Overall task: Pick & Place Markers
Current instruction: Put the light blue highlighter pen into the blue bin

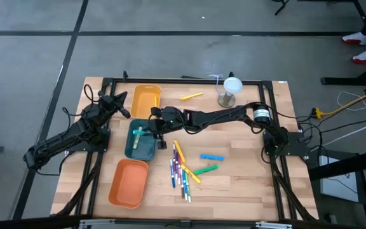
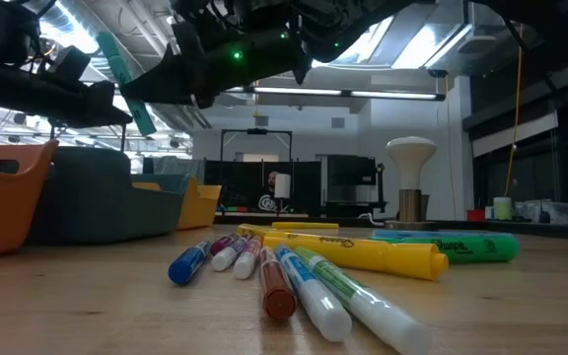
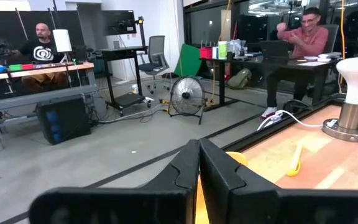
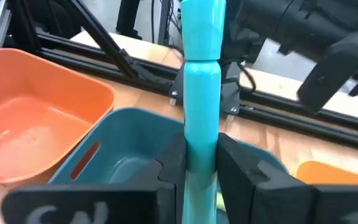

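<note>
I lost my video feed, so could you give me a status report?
Right gripper holds a teal marker above the teal tray. Left gripper shut, idle by the yellow tray. Nothing blocking.

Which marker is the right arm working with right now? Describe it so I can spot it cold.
Find the dark teal tray in the middle of the three trays on the table's left half. Above it sits the right gripper, with a light teal marker standing between its fingers. It is the only marker off the table; the rest lie flat on the wood or in the teal tray.
</note>
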{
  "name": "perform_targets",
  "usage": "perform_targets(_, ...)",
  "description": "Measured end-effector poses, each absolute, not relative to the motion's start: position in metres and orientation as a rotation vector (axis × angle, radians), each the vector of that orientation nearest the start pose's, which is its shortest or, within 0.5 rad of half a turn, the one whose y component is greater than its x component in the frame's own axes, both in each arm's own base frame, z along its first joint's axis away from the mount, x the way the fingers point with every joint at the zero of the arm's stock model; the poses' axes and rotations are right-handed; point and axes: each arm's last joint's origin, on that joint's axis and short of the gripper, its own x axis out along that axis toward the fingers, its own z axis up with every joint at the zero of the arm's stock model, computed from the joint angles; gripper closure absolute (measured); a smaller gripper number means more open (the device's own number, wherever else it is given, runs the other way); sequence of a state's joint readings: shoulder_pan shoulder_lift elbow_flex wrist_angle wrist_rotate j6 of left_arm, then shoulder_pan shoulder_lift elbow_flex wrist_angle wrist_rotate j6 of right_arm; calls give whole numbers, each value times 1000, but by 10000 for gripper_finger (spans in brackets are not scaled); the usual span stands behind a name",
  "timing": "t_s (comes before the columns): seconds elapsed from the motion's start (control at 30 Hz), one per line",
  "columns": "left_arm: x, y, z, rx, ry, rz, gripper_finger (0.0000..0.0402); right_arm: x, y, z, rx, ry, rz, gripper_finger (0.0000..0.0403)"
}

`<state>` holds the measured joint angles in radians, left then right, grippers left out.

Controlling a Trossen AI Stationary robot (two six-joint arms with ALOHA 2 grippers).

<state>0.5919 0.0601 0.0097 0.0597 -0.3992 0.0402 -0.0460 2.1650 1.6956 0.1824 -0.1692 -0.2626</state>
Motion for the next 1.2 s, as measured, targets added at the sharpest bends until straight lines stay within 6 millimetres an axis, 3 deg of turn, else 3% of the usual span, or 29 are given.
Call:
perform_targets(0.4, 76, 64, 168, 38, 11, 991, 391, 510, -8, 219, -232, 309, 186, 329)
perform_targets(0.97, 76, 64, 168, 38, 10, 991, 392, 517, -20, 193, -232, 340, 168, 329)
perform_targets(1.2, 76, 64, 168, 38, 10, 991, 395, 518, -23, 194, -240, 312, 139, 327)
